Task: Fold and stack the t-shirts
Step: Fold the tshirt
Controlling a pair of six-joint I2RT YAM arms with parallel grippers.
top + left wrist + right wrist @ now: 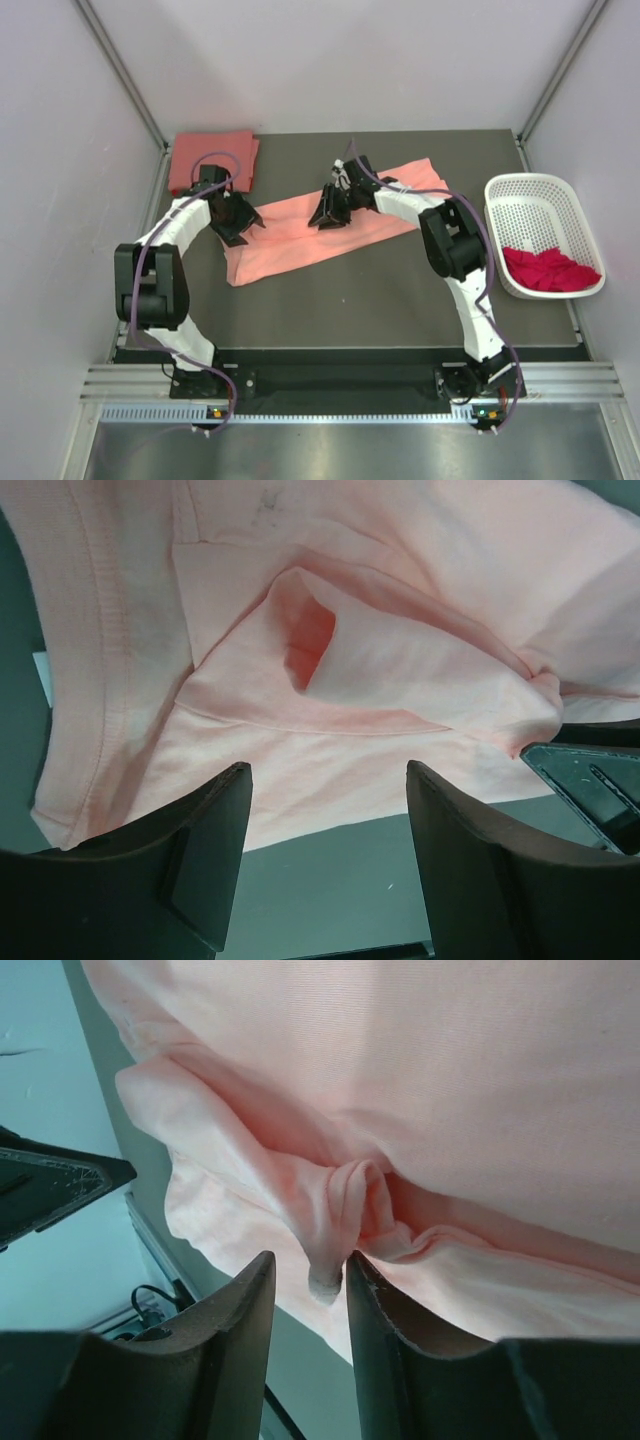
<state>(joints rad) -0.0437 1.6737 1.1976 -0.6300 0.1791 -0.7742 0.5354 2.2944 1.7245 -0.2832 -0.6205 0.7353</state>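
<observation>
A light salmon-pink t-shirt [290,245] lies as a long diagonal band across the dark table, and both grippers are over it. My left gripper [245,222] hovers at its left part, open. In the left wrist view the shirt [380,680] lies beyond the fingers and nothing is between them [328,770]. My right gripper [325,212] is over the middle of the shirt. Its jaws [308,1260] stand a little apart, with a pinched ridge of the shirt [340,1220] hanging loose between them. A coral-red t-shirt [212,160] lies folded at the back left. A magenta-red t-shirt [548,268] lies crumpled in the basket.
The white perforated basket [540,185] stands at the table's right edge. Bare dark table [350,300] lies between the pink shirt and the arm bases. Light walls close in the table on the left, back and right.
</observation>
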